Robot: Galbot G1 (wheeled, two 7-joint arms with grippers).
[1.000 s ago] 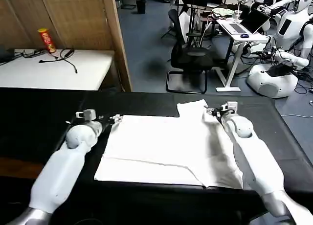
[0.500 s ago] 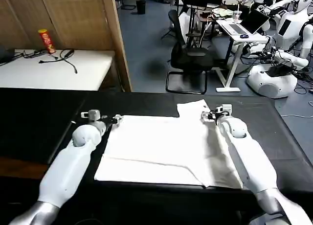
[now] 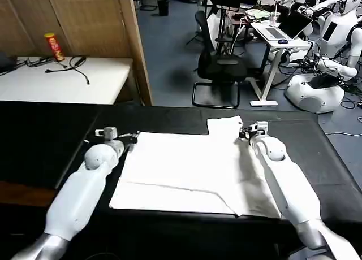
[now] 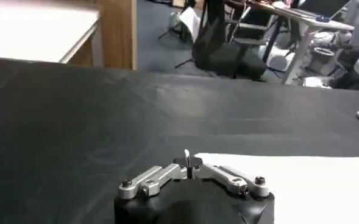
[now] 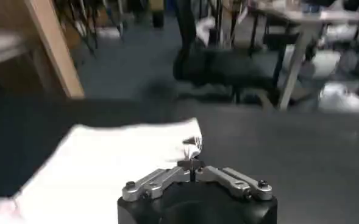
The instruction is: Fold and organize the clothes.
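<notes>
White T-shirt (image 3: 186, 172) spread flat across centre of black worktop (image 3: 51, 141), lower centre of head frame, one sleeve (image 3: 223, 126) projecting at upper right of the garment toward the far edge. A fold line running across the lower part of the fabric, near the front hem. No print visible on the upward face. Left gripper (image 3: 131, 138) positioned at the shirt's upper left corner, left of frame centre; in the left wrist view (image 4: 187, 159) fingers drawn together at the cloth edge, clenched on a small pinch of white fabric. Right gripper (image 3: 244, 131) positioned at the upper right of the garment, just beside the sleeve; in the right wrist view (image 5: 192, 146) fingers likewise closed, grasping the white fabric edge. Both arms extended forward along either side of the shirt, the right forearm lying over its right portion. Beyond the worktop: white side table (image 3: 62, 82) upper left carrying a red can (image 3: 54, 47) and cables, black office chair (image 3: 218, 65) upper centre.
</notes>
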